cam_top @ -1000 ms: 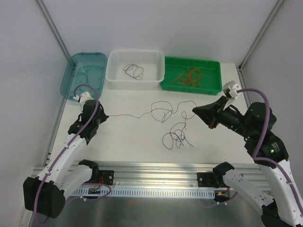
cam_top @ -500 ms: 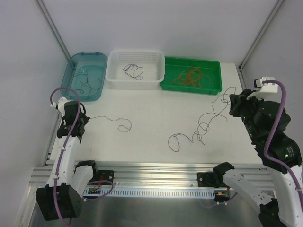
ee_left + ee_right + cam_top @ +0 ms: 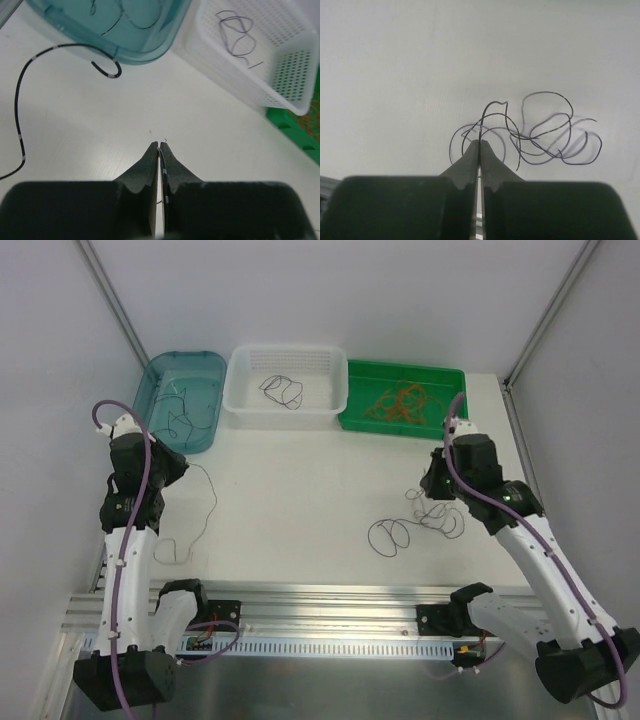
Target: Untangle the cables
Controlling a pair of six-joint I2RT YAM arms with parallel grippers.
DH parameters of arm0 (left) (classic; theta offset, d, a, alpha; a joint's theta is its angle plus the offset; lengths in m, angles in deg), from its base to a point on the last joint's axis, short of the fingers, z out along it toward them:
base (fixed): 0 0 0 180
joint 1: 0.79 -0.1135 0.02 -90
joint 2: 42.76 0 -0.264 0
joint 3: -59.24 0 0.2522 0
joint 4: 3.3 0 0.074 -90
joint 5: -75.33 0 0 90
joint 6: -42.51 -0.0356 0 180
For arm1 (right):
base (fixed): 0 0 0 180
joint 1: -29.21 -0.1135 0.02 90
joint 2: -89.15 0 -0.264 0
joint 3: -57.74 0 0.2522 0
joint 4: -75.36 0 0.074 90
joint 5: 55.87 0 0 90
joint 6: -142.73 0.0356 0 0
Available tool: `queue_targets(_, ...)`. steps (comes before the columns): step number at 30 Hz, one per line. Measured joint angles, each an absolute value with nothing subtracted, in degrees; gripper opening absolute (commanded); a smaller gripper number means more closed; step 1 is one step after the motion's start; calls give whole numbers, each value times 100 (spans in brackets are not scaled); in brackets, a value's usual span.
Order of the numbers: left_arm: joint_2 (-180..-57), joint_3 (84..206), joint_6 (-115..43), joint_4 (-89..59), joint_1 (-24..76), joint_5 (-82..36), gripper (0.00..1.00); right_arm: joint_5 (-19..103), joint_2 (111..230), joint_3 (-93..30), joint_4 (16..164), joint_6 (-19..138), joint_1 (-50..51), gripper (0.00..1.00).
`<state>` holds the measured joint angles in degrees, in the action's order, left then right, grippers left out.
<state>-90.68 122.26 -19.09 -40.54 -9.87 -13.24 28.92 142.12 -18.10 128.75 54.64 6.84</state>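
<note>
My left gripper [image 3: 172,466] is shut on a thin black cable with white bands [image 3: 207,502], which hangs down in a loop to the table at the left. In the left wrist view the cable runs between the closed fingertips [image 3: 160,146] and curls past the teal bin [image 3: 20,100]. My right gripper [image 3: 432,487] is shut on a dark grey cable, part of a small curly tangle [image 3: 428,518] on the table, with one loop [image 3: 390,536] lying to its left. The right wrist view shows the closed gripper [image 3: 480,143] and the tangle [image 3: 545,135] just beyond.
Along the back stand a teal bin [image 3: 208,370] with thin dark wires, a white basket [image 3: 330,405] with a dark wire loop, and a green tray [image 3: 450,415] with orange-red wires. The teal bin [image 3: 165,30] and the basket [image 3: 220,70] lie just ahead of my left gripper.
The two cables have come apart. My left gripper pulled its cable a little left and up. My right gripper swung out right, then came back down with the tangle.
</note>
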Motion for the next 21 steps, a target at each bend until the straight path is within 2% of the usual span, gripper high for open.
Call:
queue_targets(6,-9151,13314,-2055,-4170,-987,-2415,0,3817,14760,-239,12403,6072,638,3)
queue_targets(9,-9358,14016,-2103,-4229,-987,-2819,0,4105,15112,26,12191,6264,476,8)
queue_targets(13,-9785,15001,-2267,-4260,-987,-2966,0,4415,15615,135,11949,6408,72,23)
queue_targets(15,-10049,15469,-2385,-4240,-987,-2922,0,4560,15718,137,11885,6419,-121,25)
queue_targets(18,-10609,16236,-2552,-4275,-987,-2695,0,4697,15729,126,11850,6432,-339,46)
queue_targets(19,-10790,16435,-2602,-4253,-987,-2587,0,4717,15729,115,11853,6419,-379,57)
queue_targets(21,-11218,16877,-2746,-4203,-987,-2349,0,4737,15711,82,11872,6382,-466,66)
